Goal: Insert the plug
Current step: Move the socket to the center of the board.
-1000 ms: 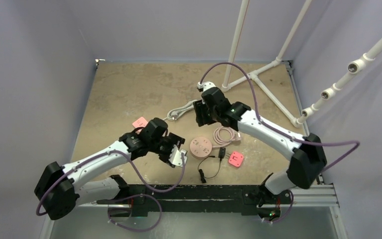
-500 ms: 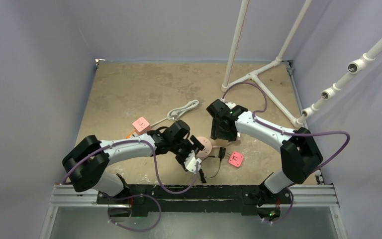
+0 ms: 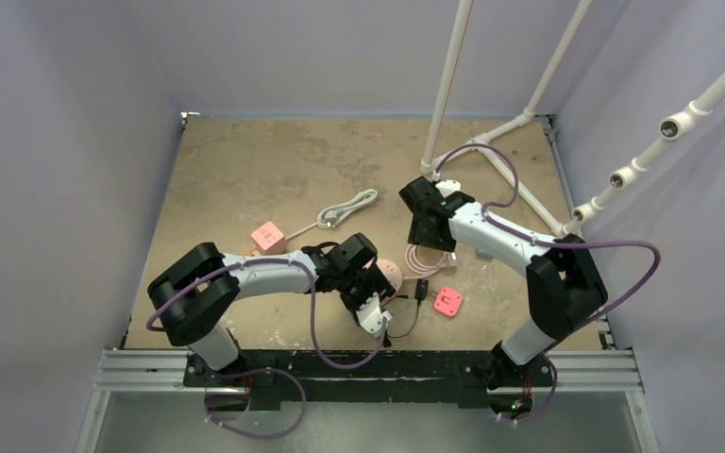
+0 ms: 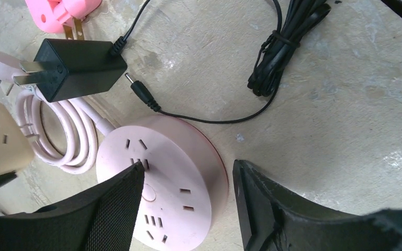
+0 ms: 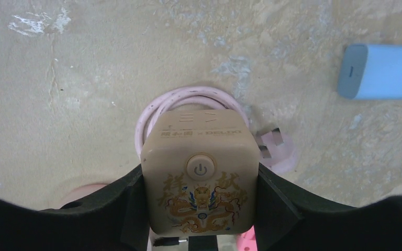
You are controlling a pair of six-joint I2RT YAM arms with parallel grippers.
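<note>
A black plug adapter with two bare prongs lies on the table, its thin cord bundled beyond it. A round pink socket hub sits just below it. My left gripper hangs open over the hub, one finger above its top face and the other beside its rim, apart from it. From above, the left gripper covers most of the hub. My right gripper is shut on a beige socket cube with a dragon print, held above a coiled pink cable.
A pink adapter lies right of the black plug adapter. A pink cube and a coiled white cable lie further left. A blue box rests beyond the cube. White pipe frame stands at the back right.
My left arm swung right and now has its gripper over the round pink hub. My right gripper carried the beige cube right and nearer, above the pink cable coil.
</note>
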